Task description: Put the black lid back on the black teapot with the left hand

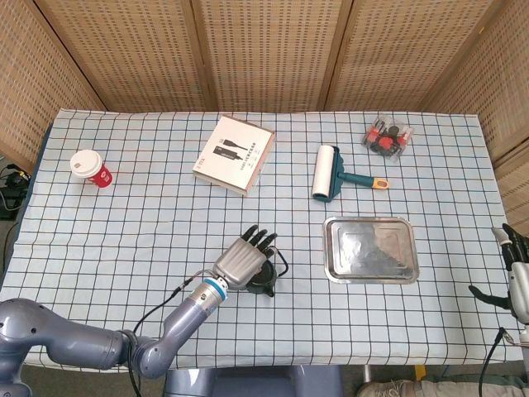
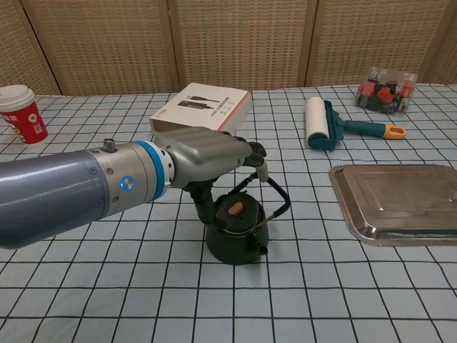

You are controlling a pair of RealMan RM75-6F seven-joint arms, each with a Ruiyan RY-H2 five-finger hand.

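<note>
The black teapot (image 2: 234, 240) stands on the checked cloth near the table's front, also visible as the teapot (image 1: 264, 283) in the head view. Its black lid (image 2: 233, 215) with a brown knob sits on the pot's mouth, beside the wire handle (image 2: 275, 198), which is tipped to the right. My left hand (image 2: 206, 154) hovers just above and left of the pot with its fingers stretched out over the handle and its thumb hanging down beside the pot's body; it holds nothing. From the head view the left hand (image 1: 245, 259) covers part of the pot. My right hand (image 1: 512, 271) hangs at the table's right edge, fingers spread, empty.
A steel tray (image 2: 400, 202) lies right of the teapot. Behind it are a lint roller (image 2: 320, 122), a flat white box (image 2: 202, 106) and a clear box of small items (image 2: 386, 88). A red paper cup (image 2: 18, 112) stands far left.
</note>
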